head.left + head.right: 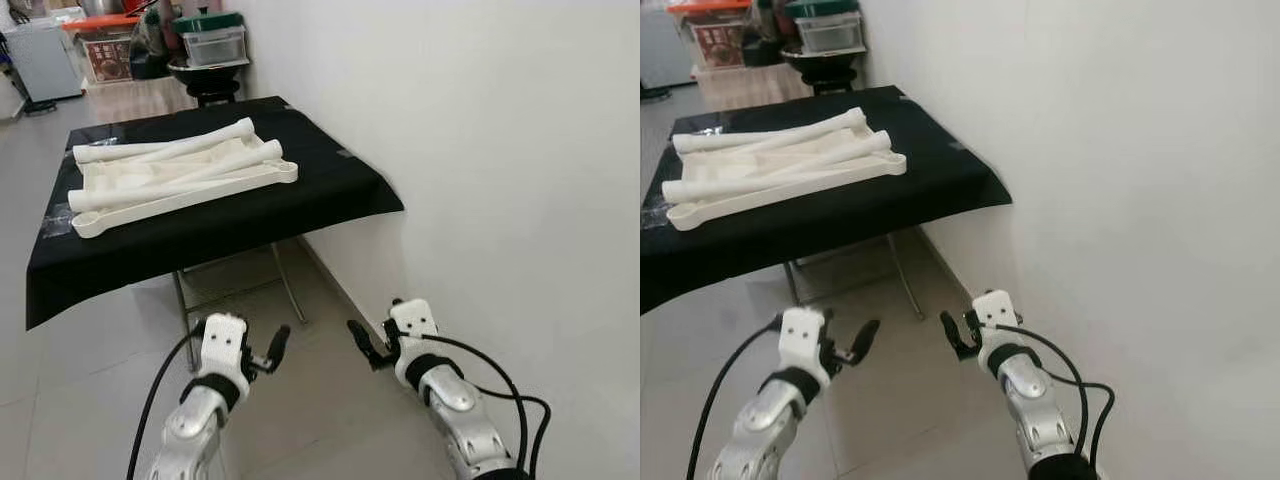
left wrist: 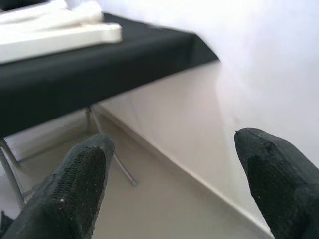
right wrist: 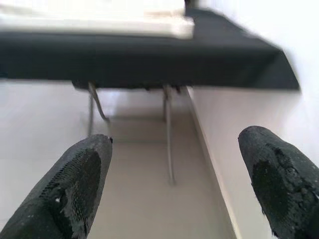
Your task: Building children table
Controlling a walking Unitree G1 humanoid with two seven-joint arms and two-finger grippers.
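Lying on a black-draped folding table (image 1: 330, 190) against the white wall (image 1: 500, 150), the white tabletop panel (image 1: 190, 195) carried several loose white table legs (image 1: 170, 150); their exact count was hard to make out. The left gripper (image 1: 272, 350) and right gripper (image 1: 362, 345) hung near table-top height, well short of the table, both spread wide and empty. The cloth's left edge was in view.

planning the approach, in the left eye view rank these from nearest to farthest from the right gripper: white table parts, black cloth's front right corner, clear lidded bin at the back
From the right gripper:
1. black cloth's front right corner, ahead by the wall.
2. white table parts, farther back, to the left on the cloth.
3. clear lidded bin, beyond the table's far end.
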